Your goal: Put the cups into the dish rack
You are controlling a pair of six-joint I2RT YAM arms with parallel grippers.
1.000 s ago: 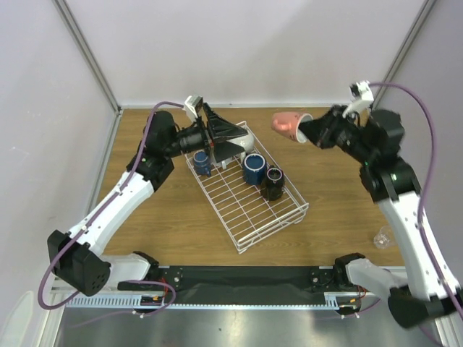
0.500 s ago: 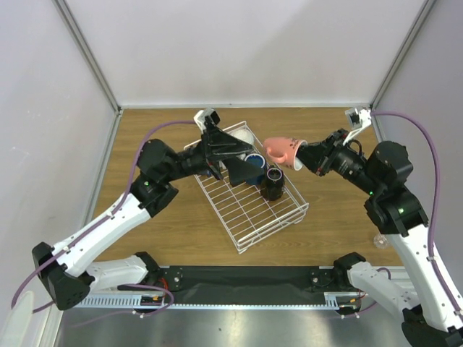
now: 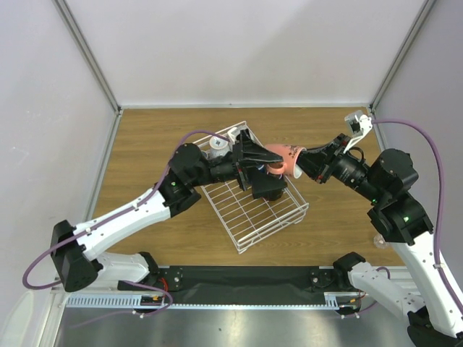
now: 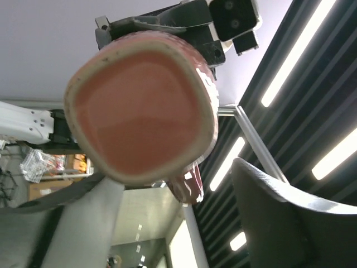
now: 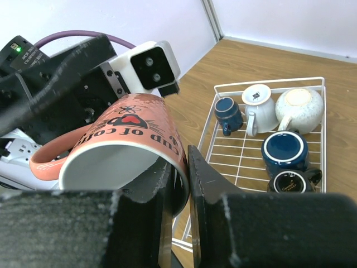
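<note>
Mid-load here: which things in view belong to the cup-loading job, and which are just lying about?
Job: pink mug in the right fingers; white wire dish rack; in it, small navy mug, white mug, cream speckled mug, blue mug, black mug.
Lying about: small clear object on the table, right side; too small to identify.

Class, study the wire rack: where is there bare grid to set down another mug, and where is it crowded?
Bare grid covers the dish rack's near part, between the black mug and the rim nearest the arm bases. The far end is crowded: five mugs stand there close together.
</note>
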